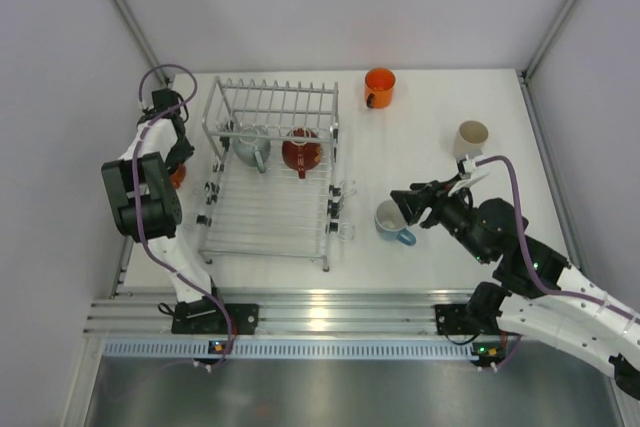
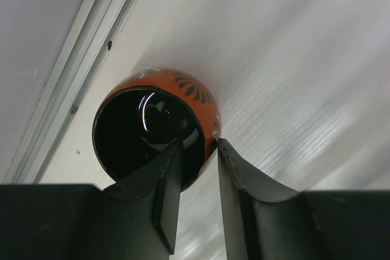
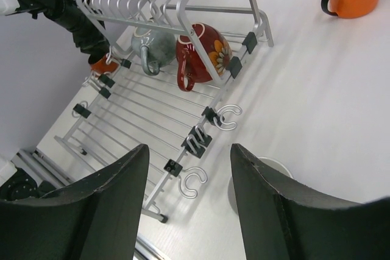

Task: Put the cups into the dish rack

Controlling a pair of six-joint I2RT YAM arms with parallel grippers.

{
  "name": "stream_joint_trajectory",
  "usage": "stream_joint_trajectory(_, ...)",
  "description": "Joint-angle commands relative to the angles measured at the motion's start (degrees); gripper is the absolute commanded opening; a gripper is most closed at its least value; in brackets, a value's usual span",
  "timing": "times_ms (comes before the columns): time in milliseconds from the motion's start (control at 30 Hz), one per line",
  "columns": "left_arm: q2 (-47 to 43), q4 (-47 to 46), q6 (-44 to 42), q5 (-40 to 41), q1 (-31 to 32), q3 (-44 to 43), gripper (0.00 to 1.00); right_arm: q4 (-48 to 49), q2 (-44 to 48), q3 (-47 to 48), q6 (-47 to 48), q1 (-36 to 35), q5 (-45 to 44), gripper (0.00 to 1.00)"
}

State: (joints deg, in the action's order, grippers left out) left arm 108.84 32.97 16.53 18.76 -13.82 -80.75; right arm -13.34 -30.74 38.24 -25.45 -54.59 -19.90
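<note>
The cups are spread over and around the silver-white wire dish rack (image 1: 262, 209), which sits on the white table (image 1: 430, 97) in front of the left arm. Two of them lie inside it, side by side beneath the raised wire frame at its far end. One is a glossy grey mug (image 1: 250, 144) and the other a dark red mug with an orange flower pattern (image 1: 301, 151); both handles point toward the near side. Just off the rack's left edge stands a dark red-orange mug with a black interior (image 2: 183, 86). The left gripper (image 2: 200, 141) straddles its rim, one finger inside the bowl and the other against the outer wall, and I cannot tell whether the fingers actually pinch the wall. To the right of the rack stands a light blue mug with a white inside (image 1: 390, 222), upright on the table. The right gripper (image 3: 189, 147) hangs just beside and above it with its fingers partly open, holding nothing. Farther right is a grey-beige mug (image 1: 471, 134), and a bright orange mug with a dark handle (image 1: 380, 85) stands near the far edge of the table, well apart from both arms.
</note>
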Motion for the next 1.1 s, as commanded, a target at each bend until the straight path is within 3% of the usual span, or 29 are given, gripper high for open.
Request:
stream_joint_trajectory(0,0.1,0.8,-0.5,2.5,-0.1,-2.4,0.34,1.0,0.0,0.5,1.0,-0.2,-1.3,0.57)
stream_joint_trajectory(100,0.2,1.3,-0.1,3.0,-0.1,-2.7,0.23,1.1,-0.1,0.6,0.5,-0.2,-0.8,0.57)
stream_joint_trajectory(267,1.6,2.9,1.0,3.6,-0.2,-3.3,0.2,0.8,0.6,1.0,0.0,-0.3,-0.1,0.57)
stream_joint_trajectory(400,2.2,3.2,2.2,3.0,-0.2,-3.4,0.3,0.3,1.7,0.6,-0.3,-0.2,-0.2,0.57)
stream_joint_trajectory(600,2.9,4.2,3.5,2.9,-0.2,-3.6,0.35,0.5,2.5,0.2,-0.5,-0.2,-0.5,0.58)
stream_joint_trajectory(733,3.7,4.5,3.8,3.3,-0.2,-3.1,0.26,0.2,2.6,0.2,-0.6,-0.2,-0.4,0.57)
stream_joint_trajectory(867,3.2,4.6,4.0,4.3,-0.8,-2.7,0.01,-0.5,3.3,0.3,-0.4,-0.2,-1.1,0.57)
stream_joint_trajectory(1067,-1.6,6.1,4.9,6.1,-1.5,-5.1,0.0,-0.9,3.3,0.7,-0.7,-0.2,-1.1,0.58)
